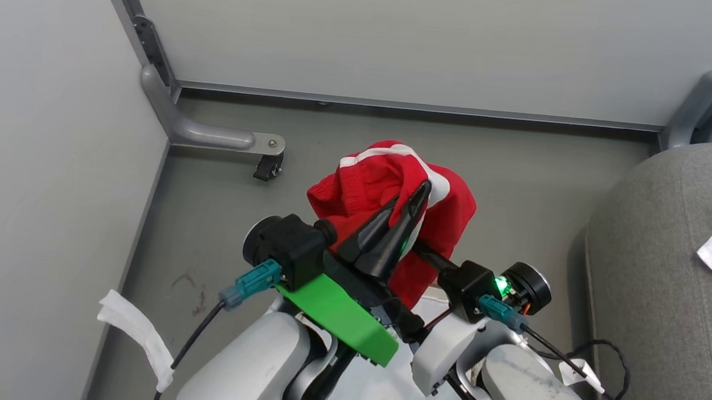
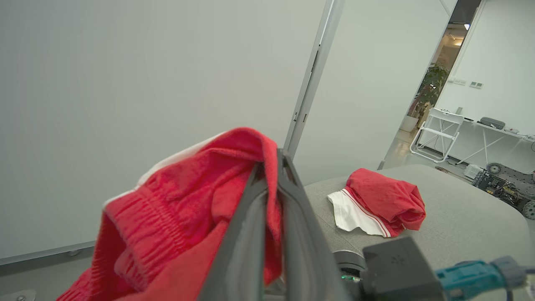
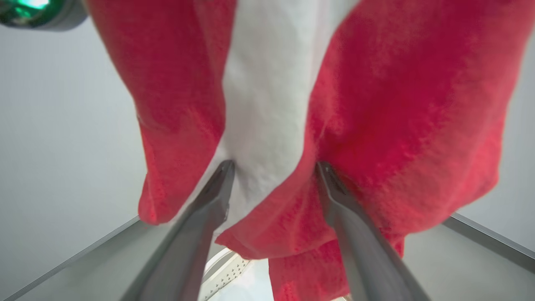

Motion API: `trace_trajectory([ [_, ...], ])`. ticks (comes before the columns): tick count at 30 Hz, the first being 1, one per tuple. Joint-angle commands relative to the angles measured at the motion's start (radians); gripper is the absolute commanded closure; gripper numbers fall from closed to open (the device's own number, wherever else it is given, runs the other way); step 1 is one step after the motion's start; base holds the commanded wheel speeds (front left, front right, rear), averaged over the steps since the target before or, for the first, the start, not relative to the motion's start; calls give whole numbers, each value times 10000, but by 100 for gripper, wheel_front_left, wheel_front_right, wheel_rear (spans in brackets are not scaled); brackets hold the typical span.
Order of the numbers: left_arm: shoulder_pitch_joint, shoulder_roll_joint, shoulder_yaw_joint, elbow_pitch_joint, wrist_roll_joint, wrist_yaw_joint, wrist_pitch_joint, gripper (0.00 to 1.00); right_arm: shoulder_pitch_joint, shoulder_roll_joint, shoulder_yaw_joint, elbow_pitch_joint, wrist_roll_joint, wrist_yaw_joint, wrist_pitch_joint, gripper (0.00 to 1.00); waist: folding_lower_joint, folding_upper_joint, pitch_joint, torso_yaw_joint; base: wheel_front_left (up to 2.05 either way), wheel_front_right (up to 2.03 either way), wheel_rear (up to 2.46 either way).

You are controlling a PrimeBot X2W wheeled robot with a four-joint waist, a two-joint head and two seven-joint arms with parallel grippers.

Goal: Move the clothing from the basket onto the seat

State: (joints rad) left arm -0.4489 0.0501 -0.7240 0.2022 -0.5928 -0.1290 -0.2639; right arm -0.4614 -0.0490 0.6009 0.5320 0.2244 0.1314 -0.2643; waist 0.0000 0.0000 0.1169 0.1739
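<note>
Pale forearms, black cameras, teal connectors, green bracket, dark fingers

Setting: robotics lab, a partitioned test cell.

Evidence, all placed from the seat:
- The seat stands on a bare grey floor, not carpet or boards.
- Plain grey panels in metal frames close the cell off beyond the seat and well to its left.
- A curved frame foot with a castor rests on the floor left of the seat.
- Left wrist view, past the seat's far end: an opening into a white room with a folding chair, a table carrying equipment, a wheeled machine by the table, a plant and wall switches.
</note>
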Motion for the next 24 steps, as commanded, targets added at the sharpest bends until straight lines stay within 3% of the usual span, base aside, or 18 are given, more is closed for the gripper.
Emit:
trace_trajectory([
  [1,-228,11,-69,-27,-67,-24,-6,100,-64,-45,1,58,-44,-14,-1,0,0,0,22,131,0,0,0],
  [3,-263,11,-163,-21,-106,-24,-5,100,-84,-47,-4,56,-45,-14,-1,0,0,0,35,210,0,0,0],
  [5,-278,12,-235,-10,-133,-24,-5,100,-84,-47,-50,50,-34,-14,-1,19,0,0,47,277,0,0,0],
  [6,-288,12,-269,-1,-158,-24,-5,100,-86,-47,-63,37,-26,-14,-1,67,0,0,52,309,0,0,0],
  [7,-293,12,-287,4,-178,-24,-5,100,-92,-45,-64,38,-19,-14,-1,91,0,0,59,332,0,0,0],
  [8,-292,12,-307,10,-184,-24,-5,100,-104,-47,-97,60,11,-14,-1,100,0,0,65,358,0,0,0],
  [24,-149,10,-178,115,-187,-24,-6,100,-33,-48,95,577,428,-14,-1,100,0,0,-12,286,0,0,0],
])
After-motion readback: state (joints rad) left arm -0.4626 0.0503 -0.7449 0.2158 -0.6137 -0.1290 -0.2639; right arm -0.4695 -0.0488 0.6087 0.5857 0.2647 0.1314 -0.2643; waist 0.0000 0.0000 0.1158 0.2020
